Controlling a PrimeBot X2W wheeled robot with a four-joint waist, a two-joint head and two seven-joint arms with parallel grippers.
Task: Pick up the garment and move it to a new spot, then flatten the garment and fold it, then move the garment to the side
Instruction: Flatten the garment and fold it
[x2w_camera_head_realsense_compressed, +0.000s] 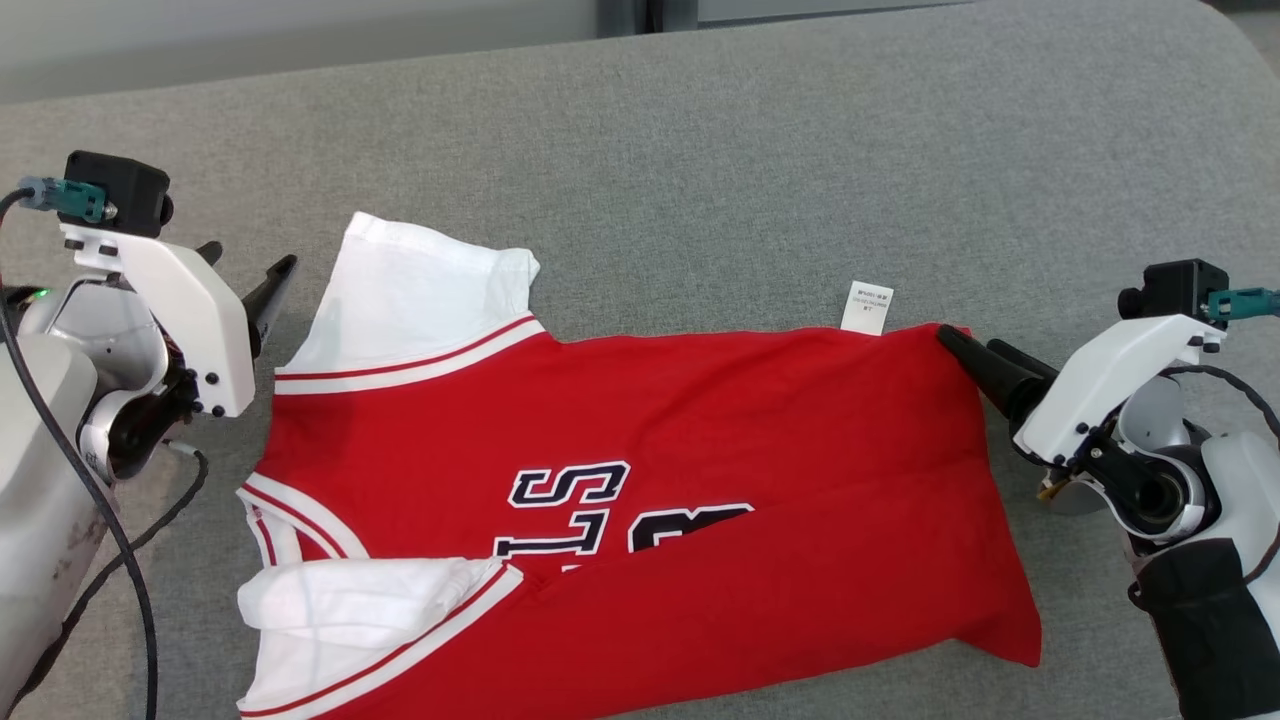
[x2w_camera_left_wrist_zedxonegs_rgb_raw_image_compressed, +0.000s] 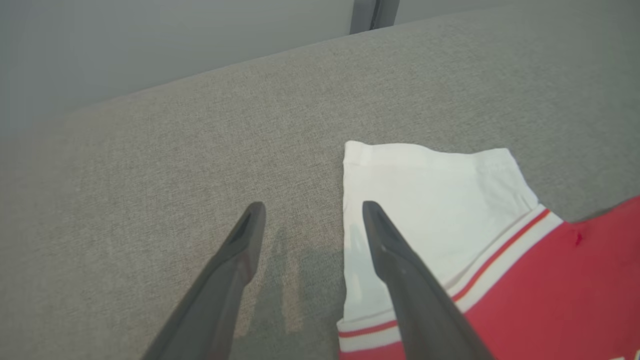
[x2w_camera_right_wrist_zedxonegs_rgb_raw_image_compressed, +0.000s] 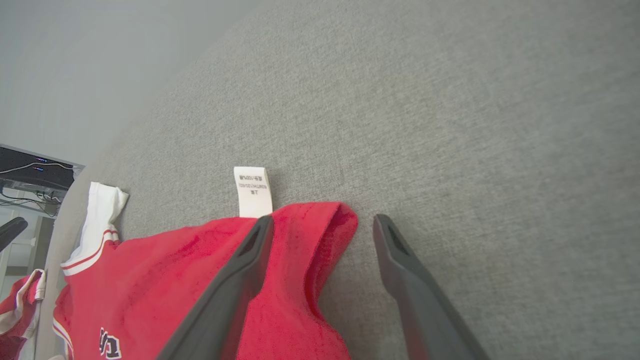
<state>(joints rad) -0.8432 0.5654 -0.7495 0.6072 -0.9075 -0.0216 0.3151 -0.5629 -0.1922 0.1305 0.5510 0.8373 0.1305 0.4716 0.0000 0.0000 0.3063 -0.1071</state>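
One lengthwise fold looks made in the head view: the red jersey (x2w_camera_head_realsense_compressed: 640, 430) lies on the grey cloth-covered desk (x2w_camera_head_realsense_compressed: 700, 130) between the left claw (x2w_camera_head_realsense_compressed: 245, 275) and the right claw (x2w_camera_head_realsense_compressed: 975, 350), its near half lapped over the lettering. I judge further folding and the move aside remain. Beyond the desk stands a pale wall with a dark post (x2w_camera_head_realsense_compressed: 650, 12). Left wrist view: the left claw (x2w_camera_left_wrist_zedxonegs_rgb_raw_image_compressed: 310, 207) stands apart and empty, one finger over the white sleeve (x2w_camera_left_wrist_zedxonegs_rgb_raw_image_compressed: 430, 200), the other over bare desk. Right wrist view: the right claw (x2w_camera_right_wrist_zedxonegs_rgb_raw_image_compressed: 322, 220), likewise apart, straddles the hem corner (x2w_camera_right_wrist_zedxonegs_rgb_raw_image_compressed: 330, 225). The care label (x2w_camera_right_wrist_zedxonegs_rgb_raw_image_compressed: 252, 192) lies just beyond one fingertip, and a dark device (x2w_camera_right_wrist_zedxonegs_rgb_raw_image_compressed: 30, 170) sits far off.
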